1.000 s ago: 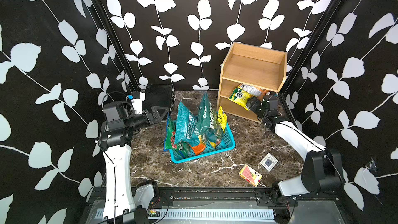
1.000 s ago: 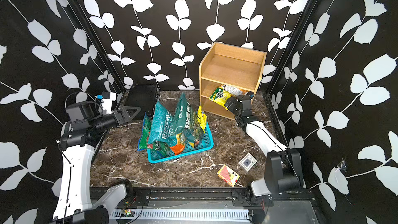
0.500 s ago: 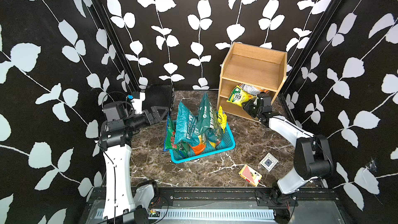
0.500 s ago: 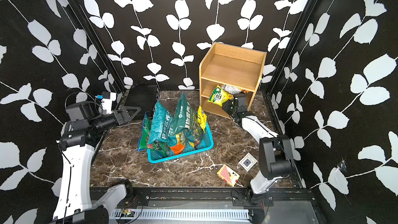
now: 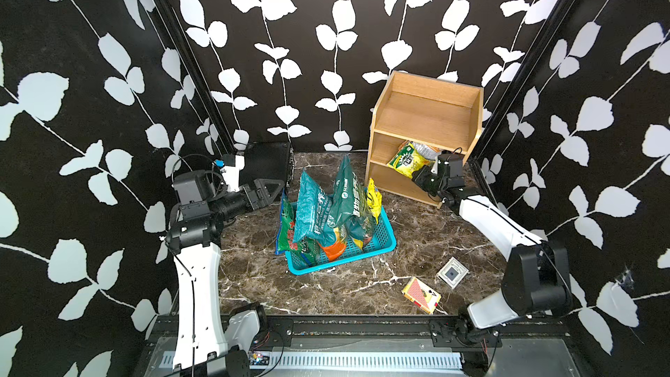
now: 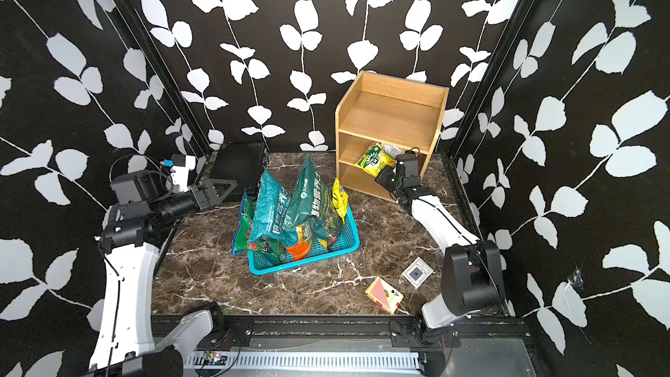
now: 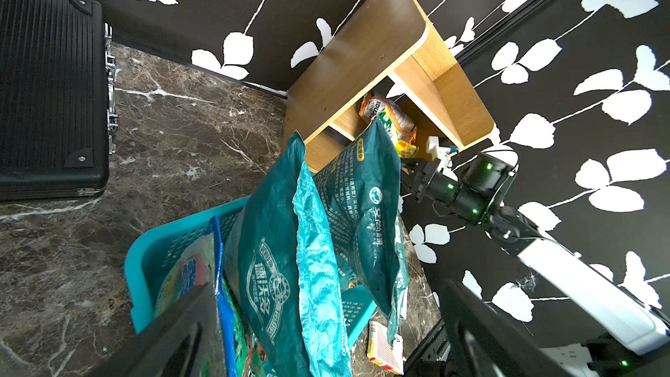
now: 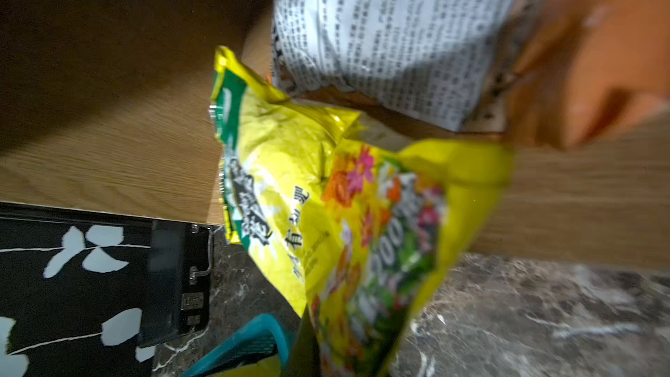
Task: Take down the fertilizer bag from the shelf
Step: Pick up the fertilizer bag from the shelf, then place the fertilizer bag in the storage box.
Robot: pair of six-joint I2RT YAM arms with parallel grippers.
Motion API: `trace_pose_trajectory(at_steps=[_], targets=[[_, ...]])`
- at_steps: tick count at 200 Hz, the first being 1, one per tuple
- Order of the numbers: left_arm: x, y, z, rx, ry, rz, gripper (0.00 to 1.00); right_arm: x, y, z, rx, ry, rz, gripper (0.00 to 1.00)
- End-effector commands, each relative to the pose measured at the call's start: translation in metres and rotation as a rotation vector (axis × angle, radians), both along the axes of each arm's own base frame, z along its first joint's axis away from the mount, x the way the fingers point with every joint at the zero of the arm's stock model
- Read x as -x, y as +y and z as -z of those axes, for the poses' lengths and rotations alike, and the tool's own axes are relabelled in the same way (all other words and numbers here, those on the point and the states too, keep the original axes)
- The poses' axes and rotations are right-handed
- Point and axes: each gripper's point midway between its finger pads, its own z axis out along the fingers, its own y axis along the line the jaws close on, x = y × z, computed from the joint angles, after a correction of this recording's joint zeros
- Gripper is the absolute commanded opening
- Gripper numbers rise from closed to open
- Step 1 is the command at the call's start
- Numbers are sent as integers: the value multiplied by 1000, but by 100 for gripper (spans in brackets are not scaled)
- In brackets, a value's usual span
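The light-brown wooden shelf (image 5: 427,117) (image 6: 391,117) stands at the back right. On its middle tier lies the yellow-green fertilizer bag (image 5: 408,161) (image 6: 375,159), its front end hanging over the tier's edge. My right gripper (image 5: 417,175) (image 6: 381,177) is shut on that overhanging end. In the right wrist view the fertilizer bag (image 8: 308,194) fills the middle and runs down into the right gripper (image 8: 326,349). An orange-and-white bag (image 8: 380,30) lies behind it. My left gripper (image 5: 270,190) (image 7: 328,284) hangs open above the table's left side, holding nothing.
A blue basket (image 5: 384,248) with several upright teal bags sits mid-table, just left of the shelf. A black case (image 5: 266,165) stands at the back left. A card pack (image 5: 420,293) and a small grey square tile (image 5: 452,273) lie front right.
My right gripper reached in toward the shelf's middle tier and shut on the fertilizer bag's front end. The left arm has not moved.
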Motion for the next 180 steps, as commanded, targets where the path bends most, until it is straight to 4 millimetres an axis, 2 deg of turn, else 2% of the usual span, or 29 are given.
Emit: trace_pose_trajectory(at_steps=[1, 14, 18, 20, 26, 64, 84, 127, 130, 137, 180], targets=[[1, -1, -3, 1, -20, 9, 99, 10, 1, -85, 121, -224, -14, 0], [2, -1, -3, 1, -21, 11, 99, 25, 5, -96, 207, -196, -45, 0], [1, -1, -3, 0, -19, 10, 99, 31, 6, -94, 230, -177, -60, 0], [1, -1, -3, 0, -20, 11, 99, 32, 8, -102, 233, -188, -68, 0], [1, -1, -3, 0, -19, 9, 99, 39, 11, -108, 249, -189, -90, 0], [1, -1, -3, 0, -17, 11, 99, 94, 27, -128, 370, -201, -181, 0], [1, -1, -3, -4, -20, 10, 99, 118, 32, -131, 414, -200, -233, 0], [1, 0, -4, -8, -21, 8, 99, 160, 56, -112, 421, -190, -448, 0], [2, -1, -4, -8, -22, 9, 99, 163, 56, -101, 432, -168, -462, 0], [1, -1, -5, -9, -23, 9, 99, 169, 58, -91, 441, -156, -490, 0], [1, 0, -4, -10, -21, 8, 99, 194, 73, -58, 471, -125, -628, 0]])
